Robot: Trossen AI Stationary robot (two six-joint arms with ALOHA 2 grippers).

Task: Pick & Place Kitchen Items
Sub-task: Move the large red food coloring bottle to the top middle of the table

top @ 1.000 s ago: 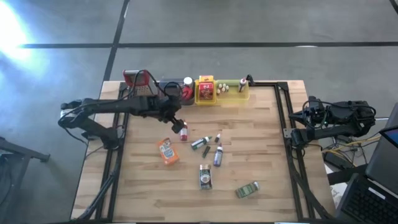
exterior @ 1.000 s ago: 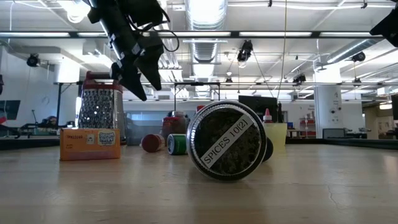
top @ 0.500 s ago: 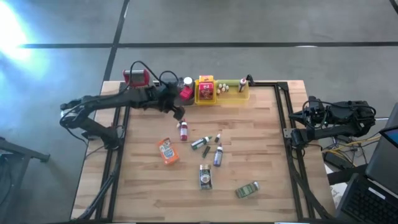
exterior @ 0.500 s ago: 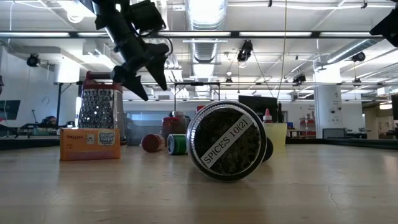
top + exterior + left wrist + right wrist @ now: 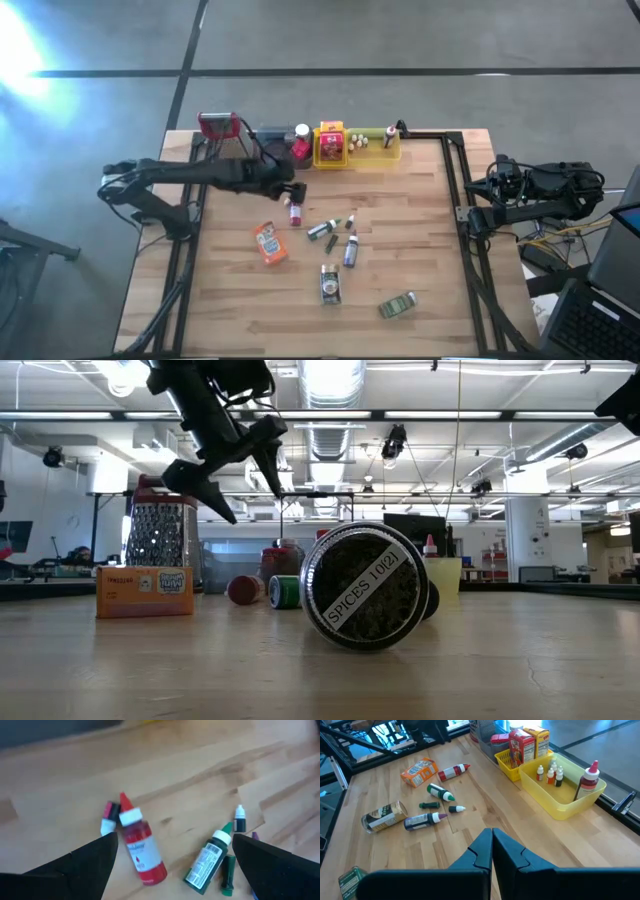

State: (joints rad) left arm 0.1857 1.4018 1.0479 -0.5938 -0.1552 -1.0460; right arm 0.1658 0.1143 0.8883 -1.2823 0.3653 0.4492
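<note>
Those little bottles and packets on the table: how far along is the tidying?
Partly done. Small bottles already sit in the yellow tray and a red box in the yellow basket beside it. The left gripper hangs open, empty, above the red bottle. The orange packet, green bottle and jar are left. The right gripper is shut, off to the side.

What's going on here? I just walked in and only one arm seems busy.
The left gripper hangs open and empty above the table, over a red bottle lying on the wood. A green bottle, an orange packet and a spice jar also lie loose. The yellow tray at the back holds small bottles. The right gripper waits shut at the table's right edge.
</note>
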